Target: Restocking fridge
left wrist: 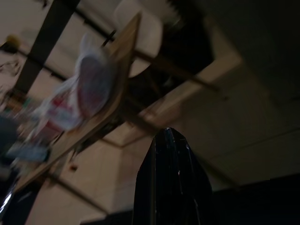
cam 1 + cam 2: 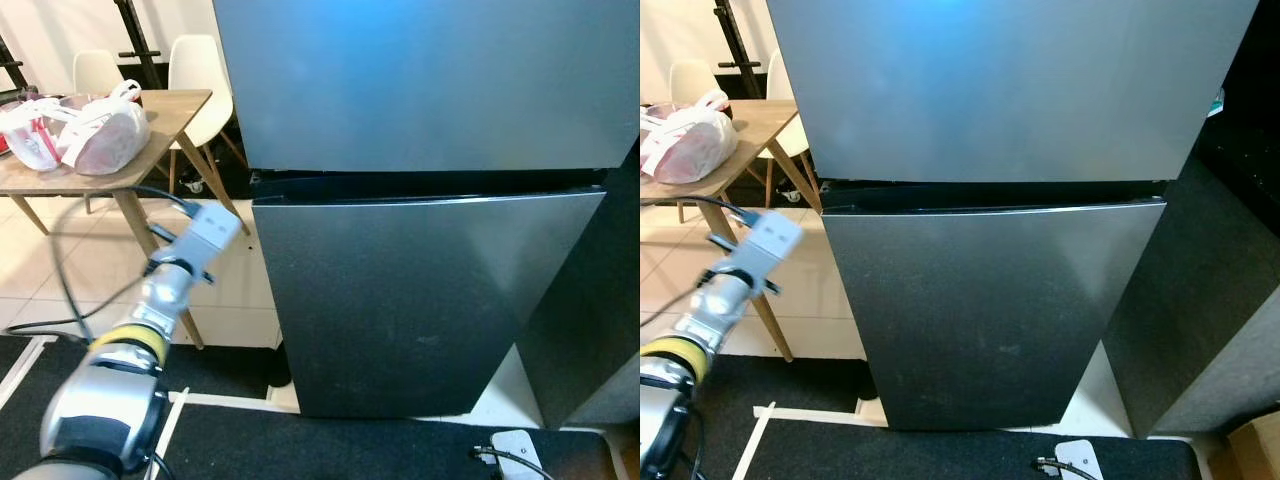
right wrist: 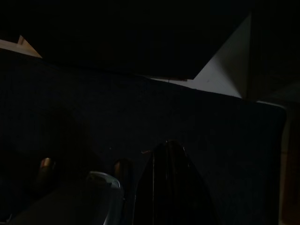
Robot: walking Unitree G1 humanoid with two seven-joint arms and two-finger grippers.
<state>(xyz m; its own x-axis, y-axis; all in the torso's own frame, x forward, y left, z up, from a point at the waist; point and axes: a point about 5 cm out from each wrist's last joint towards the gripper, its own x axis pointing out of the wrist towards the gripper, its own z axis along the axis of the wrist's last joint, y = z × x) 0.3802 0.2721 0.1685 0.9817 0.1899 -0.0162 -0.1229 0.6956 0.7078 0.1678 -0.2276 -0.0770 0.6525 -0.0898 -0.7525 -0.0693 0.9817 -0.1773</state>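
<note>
Fridge's upper door is closed, the lower one slightly ajar; my left gripper [image 1: 171, 154], jaws pressed together and empty, hangs nearby and could scrape the lower door; right jaws look closed too.

no readable text, no labels, no brands, no numbers, no signs

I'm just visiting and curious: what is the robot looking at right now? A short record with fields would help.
Fridge: tall grey two-door fridge straight ahead, upper door shut, lower door slightly ajar
Table: wooden table on the robot's left, beside the fridge
Groceries: white plastic bags lying on the table
Chairs: white chairs behind the table
Left hand: left hand raised at the fridge's left side, fingers together, holding nothing
Right hand: right hand low over dark floor, fingers together
Progress: bags not yet unpacked
</note>
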